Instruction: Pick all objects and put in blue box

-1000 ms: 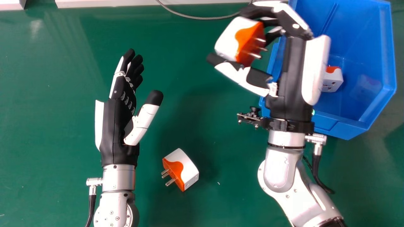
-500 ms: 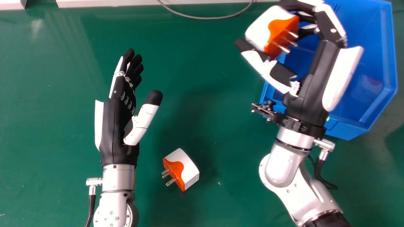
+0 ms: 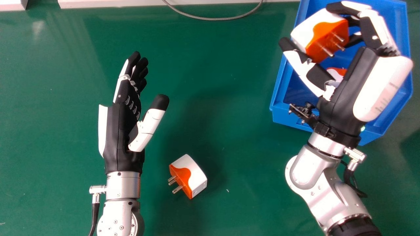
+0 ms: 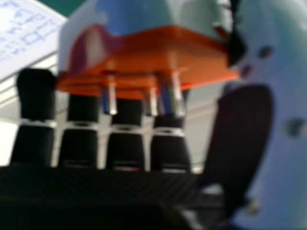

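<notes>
In the head view my right hand (image 3: 344, 85) is over the blue box (image 3: 279, 98), its fingers and thumb closed round a white and orange plug adapter (image 3: 320, 34) with metal pins. The right hand view shows the held adapter (image 4: 144, 62) between the thumb and fingers of my right hand (image 4: 124, 143). Another adapter (image 3: 337, 72) lies inside the box, partly hidden by that hand. A third adapter (image 3: 190, 175) rests on the green table (image 3: 223, 137) with its pins toward the left. My left hand (image 3: 126, 121) is idle at the left, fingers straight.
A grey cable (image 3: 213, 19) curves along the table's far edge, beside a white strip (image 3: 115, 3). The box stands at the far right. Between the left hand and the right forearm lies the adapter on the table.
My right hand has moved to the right, carrying the adapter from beside the box's left edge to over its interior. The left hand and the adapter on the table have stayed in place.
</notes>
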Tool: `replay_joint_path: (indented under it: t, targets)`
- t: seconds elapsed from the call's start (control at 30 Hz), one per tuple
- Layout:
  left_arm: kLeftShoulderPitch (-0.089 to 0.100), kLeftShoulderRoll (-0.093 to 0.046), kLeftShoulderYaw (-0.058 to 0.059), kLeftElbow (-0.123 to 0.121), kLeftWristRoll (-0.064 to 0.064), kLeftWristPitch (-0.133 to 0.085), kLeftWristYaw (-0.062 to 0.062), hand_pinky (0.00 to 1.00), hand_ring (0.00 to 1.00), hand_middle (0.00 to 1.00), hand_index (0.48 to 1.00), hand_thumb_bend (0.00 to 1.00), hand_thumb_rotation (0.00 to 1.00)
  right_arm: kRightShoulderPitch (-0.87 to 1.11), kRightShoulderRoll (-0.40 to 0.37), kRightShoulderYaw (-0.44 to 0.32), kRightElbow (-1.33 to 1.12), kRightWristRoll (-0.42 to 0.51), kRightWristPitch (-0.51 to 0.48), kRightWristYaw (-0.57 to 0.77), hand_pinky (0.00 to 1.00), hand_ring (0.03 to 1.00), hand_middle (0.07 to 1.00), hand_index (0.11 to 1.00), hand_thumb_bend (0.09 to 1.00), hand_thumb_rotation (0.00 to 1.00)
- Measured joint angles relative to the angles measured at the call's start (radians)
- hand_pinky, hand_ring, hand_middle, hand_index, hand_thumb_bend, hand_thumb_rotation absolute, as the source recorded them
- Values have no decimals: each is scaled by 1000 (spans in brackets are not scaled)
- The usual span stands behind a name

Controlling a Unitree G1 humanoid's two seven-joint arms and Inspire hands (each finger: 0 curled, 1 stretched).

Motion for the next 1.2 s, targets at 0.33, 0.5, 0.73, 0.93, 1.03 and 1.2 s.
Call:
replay_joint_path:
  t: [0.33,0.5,0.73,0.93,1.03,1.2]
  targets:
    - [0,-1,-1,0,3,1,0,953,928,909,904,938,663,-1,-46,-36,31,31,69,-14,308,415,524,497,494,0]
    - [0,-2,0,0,3,1,5,956,928,910,904,935,661,-1,-78,-58,38,78,107,40,303,410,523,505,493,0]
    - [0,-3,-1,-1,3,2,9,952,926,911,907,936,661,5,-119,-70,-9,119,209,224,297,400,510,523,491,0]
    - [0,-4,0,0,4,4,18,947,922,910,909,936,663,10,-121,-70,-82,140,319,403,295,394,499,527,491,0]
    - [0,-4,0,2,3,4,18,942,917,910,909,936,664,10,-122,-69,-87,145,357,462,293,393,497,527,491,0]
    - [-5,-5,0,7,5,4,26,921,905,907,907,936,664,7,-141,-65,-85,147,386,532,281,392,498,528,491,0]
